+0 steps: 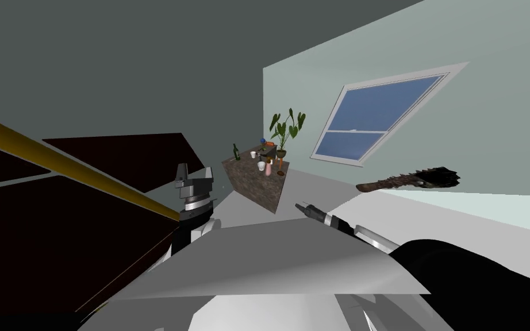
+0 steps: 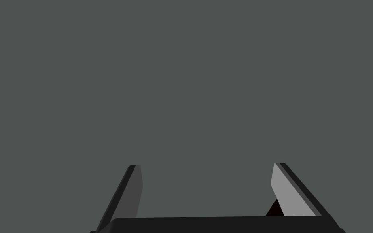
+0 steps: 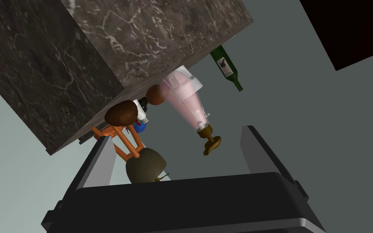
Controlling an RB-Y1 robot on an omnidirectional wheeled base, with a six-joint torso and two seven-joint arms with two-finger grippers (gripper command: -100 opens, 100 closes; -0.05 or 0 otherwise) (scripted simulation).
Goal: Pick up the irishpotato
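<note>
Approach step: your left end effector (image 2: pixel 206 166) and right end effector (image 3: pixel 177 135) gape empty. Next, reach the worktop (image 3: pixel 60 73); the brown lump (image 3: pixel 121 114) is probably the potato.

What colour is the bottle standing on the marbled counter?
Dark green with a white label; the bottle shows best in the right wrist view.

Dark marbled counter (image 1: pixel 256 187) near the corner where grey wall (image 1: pixel 143 63) meets pale wall (image 1: pixel 488 149) with a window (image 1: pixel 373 118)
</note>
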